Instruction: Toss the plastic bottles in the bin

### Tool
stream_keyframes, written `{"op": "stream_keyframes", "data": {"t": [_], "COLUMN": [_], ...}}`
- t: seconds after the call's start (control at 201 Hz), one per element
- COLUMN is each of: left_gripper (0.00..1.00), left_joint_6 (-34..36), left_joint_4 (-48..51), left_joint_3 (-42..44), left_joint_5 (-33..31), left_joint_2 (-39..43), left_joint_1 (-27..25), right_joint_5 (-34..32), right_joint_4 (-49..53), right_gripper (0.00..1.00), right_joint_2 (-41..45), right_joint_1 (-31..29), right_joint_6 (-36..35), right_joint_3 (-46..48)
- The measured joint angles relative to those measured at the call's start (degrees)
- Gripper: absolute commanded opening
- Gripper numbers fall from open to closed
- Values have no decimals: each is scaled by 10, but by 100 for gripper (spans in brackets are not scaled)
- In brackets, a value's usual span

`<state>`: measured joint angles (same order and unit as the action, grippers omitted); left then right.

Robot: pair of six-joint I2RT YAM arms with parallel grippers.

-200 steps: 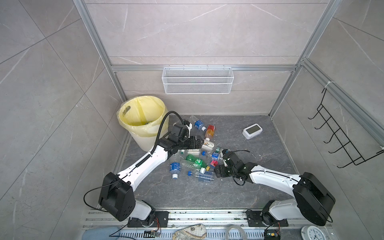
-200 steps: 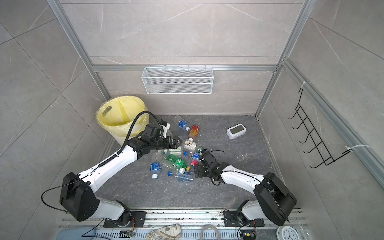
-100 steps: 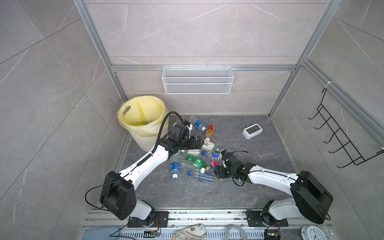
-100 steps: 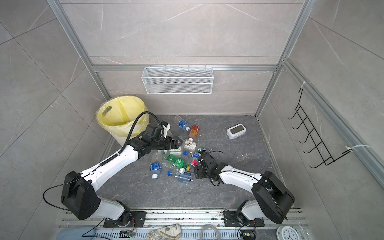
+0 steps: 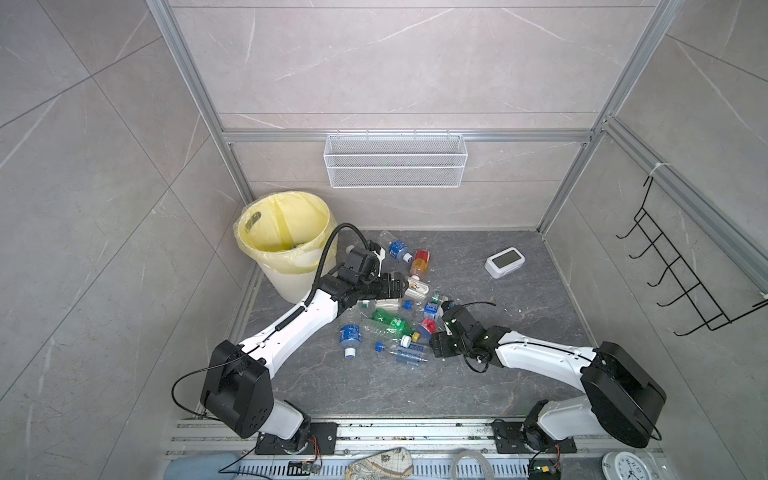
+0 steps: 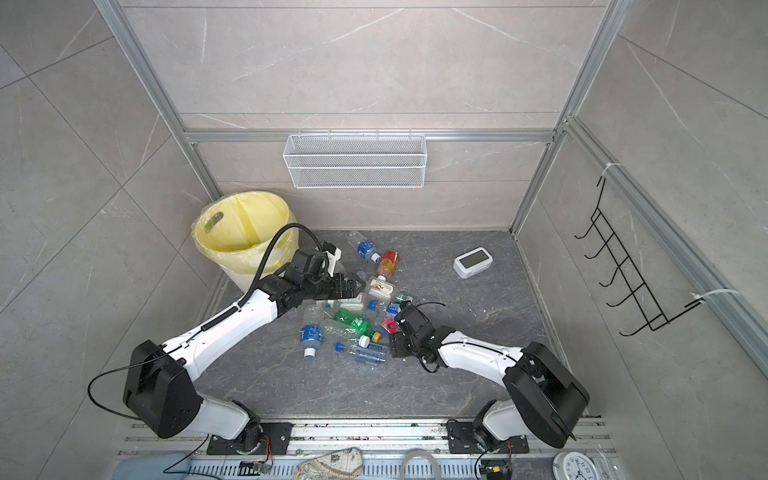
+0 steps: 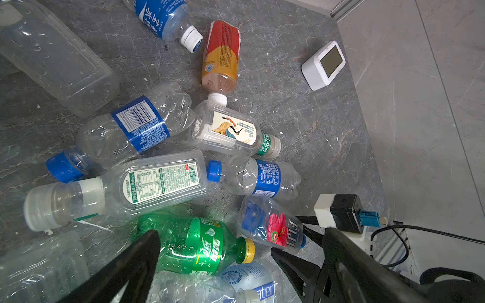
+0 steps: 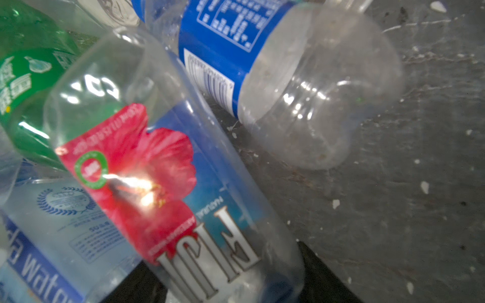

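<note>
Several plastic bottles (image 5: pixel 388 318) lie in a heap on the dark floor in both top views, mostly clear with blue labels, one green (image 7: pixel 194 244), one orange-red (image 7: pixel 221 52). The bin (image 5: pixel 286 282) stands at the back left, lined with a yellow bag. My left gripper (image 5: pixel 401 286) hangs open over the heap's far side, and in the left wrist view (image 7: pixel 241 236) its fingers straddle the green bottle without touching it. My right gripper (image 5: pixel 432 329) is shut on a clear bottle with a red flower label (image 8: pixel 157 183), which lies between both fingers (image 8: pixel 320 270) at the heap's right edge.
A white digital clock (image 5: pixel 504 261) sits on the floor at the back right. A white wire basket (image 5: pixel 395 162) hangs on the back wall and a black hook rack (image 5: pixel 685 282) on the right wall. Bare floor lies in front of the heap (image 5: pixel 374 386).
My right gripper's jaws have narrowed onto the red-flower bottle, and that arm has edged slightly toward the heap. The left arm has stayed almost still, jaws wide.
</note>
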<state>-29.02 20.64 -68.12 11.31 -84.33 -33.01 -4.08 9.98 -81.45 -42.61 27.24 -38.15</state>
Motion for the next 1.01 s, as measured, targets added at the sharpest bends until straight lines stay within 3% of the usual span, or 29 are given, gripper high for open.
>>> {"op": "stream_keyframes", "data": {"t": [0.274, 1.005], "left_gripper": [100, 100], "left_joint_6": [-8, -26], "left_joint_4": [-2, -14], "left_joint_3": [0, 0], "left_joint_5": [16, 37], "left_joint_2": [0, 0], "left_joint_1": [0, 7], "right_joint_5": [-24, -56], "right_joint_4": [0, 7], "right_gripper": [81, 65], "right_joint_2": [-26, -54], "right_joint_1": [-19, -25], "right_joint_6": [-5, -20], "right_joint_3": [-19, -30]}}
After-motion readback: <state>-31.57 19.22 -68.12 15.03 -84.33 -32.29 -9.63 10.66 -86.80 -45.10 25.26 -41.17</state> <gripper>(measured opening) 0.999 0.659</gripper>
